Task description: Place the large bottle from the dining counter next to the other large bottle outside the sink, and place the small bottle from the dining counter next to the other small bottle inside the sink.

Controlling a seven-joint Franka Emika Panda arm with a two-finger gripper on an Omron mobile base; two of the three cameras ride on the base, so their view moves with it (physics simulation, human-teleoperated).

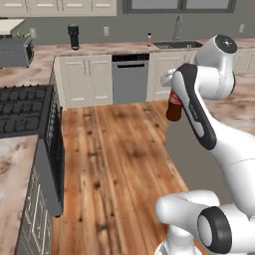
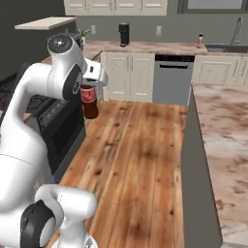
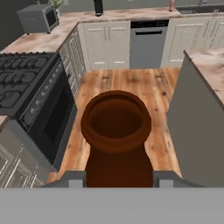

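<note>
My left base camera sits behind my arm, looking forward and down across the wooden floor [image 1: 114, 159] toward the far wall counter [image 1: 99, 49]. My right base camera faces the same way from the other side, and both share the floor, the dishwasher [image 2: 172, 80] and that far counter. My hand camera looks down, very near the brown bottle [image 3: 116, 135].

Large bottle [image 1: 174, 105] mid-frame above the floor [image 1: 114, 164]; stove [image 1: 22, 107] at left; sink [image 1: 178, 44] and other bottle [image 1: 149, 39] top right.
</note>
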